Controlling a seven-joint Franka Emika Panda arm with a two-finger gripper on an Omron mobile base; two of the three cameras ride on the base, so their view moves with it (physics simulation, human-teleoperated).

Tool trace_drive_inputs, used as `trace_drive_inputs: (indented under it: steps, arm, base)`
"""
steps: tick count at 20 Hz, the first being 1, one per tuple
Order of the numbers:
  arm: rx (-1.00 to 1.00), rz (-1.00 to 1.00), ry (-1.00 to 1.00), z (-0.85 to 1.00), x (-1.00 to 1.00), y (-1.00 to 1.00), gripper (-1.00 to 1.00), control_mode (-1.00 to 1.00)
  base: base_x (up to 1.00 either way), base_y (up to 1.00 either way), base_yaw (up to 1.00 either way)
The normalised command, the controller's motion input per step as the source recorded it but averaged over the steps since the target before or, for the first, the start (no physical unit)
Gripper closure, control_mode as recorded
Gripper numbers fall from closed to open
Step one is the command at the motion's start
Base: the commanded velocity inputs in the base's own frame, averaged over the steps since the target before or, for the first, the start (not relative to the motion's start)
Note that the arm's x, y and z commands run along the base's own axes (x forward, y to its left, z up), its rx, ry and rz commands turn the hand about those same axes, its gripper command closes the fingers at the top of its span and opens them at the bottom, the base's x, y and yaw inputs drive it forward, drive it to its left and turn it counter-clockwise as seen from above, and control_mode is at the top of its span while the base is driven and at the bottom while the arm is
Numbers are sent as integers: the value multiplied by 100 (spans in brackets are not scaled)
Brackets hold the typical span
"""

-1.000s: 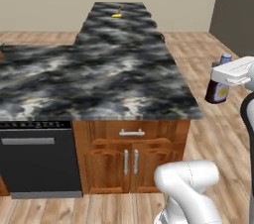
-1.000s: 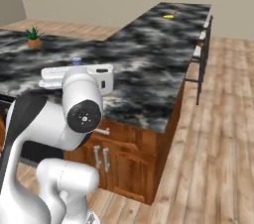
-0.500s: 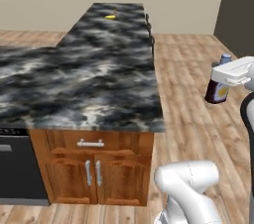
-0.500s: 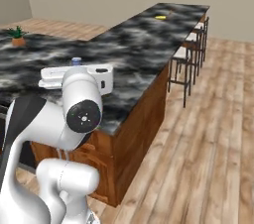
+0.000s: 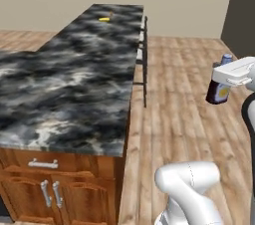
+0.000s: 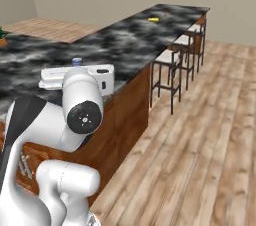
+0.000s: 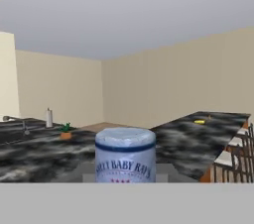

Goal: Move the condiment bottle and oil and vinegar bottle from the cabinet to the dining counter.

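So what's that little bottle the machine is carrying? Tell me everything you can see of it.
The condiment bottle is small and squat, dark brown-red with a blue cap and a pale yellowish label. In the hand view its cap and a label with printed letters show close up. It stands upright, lifted in the air over the wooden floor, clamped near its top in the shut gripper, beside the black marble dining counter, not on it.

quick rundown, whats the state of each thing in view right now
condiment bottle: upright, blue cap on, held off the floor beside the counter
gripper: shut on the condiment bottle
dining counter: bottle not yet on it; a small yellow item lies at its far end
stools: tucked along the counter's side
base cabinet doors: closed
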Motion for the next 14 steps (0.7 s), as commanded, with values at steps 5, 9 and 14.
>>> trace_drive_inputs:
  steps: [5,9,14]
  arm:
    - [0,0,0,0,0,0,100,100]
    - [0,0,0,0,0,0,100,100]
    - [0,0,0,0,0,0,100,100]
  base:
    - [61,-86,18]
    - [67,-80,20]
    - [67,-79,20]
